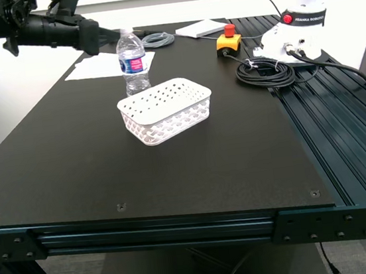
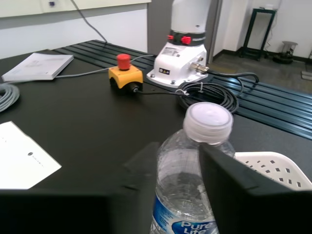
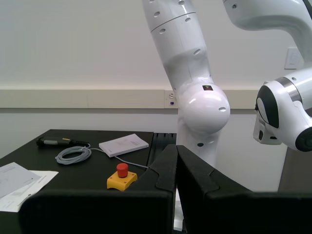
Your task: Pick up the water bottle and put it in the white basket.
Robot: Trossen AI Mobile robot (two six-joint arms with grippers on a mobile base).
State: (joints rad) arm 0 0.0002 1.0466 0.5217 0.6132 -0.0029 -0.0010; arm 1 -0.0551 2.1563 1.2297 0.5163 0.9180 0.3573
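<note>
The first claw (image 2: 178,168) stands open around the water bottle (image 2: 187,185); thin, slippery plastic, best gripped mid-body, gently. The second claw (image 3: 176,168) is closed.

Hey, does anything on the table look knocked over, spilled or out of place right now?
Nothing stands out. The water bottle stands upright with its cap on, just behind the white basket, which sits level and empty. No spill shows on the table.

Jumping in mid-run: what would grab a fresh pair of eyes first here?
The small clear plastic water bottle with a white cap stands upright on the black table, just behind the shallow white lattice plastic basket. My first claw brackets the bottle, fingers either side, not visibly shut. Further back sit a yellow box with a red stop button and a white robot's base.
</note>
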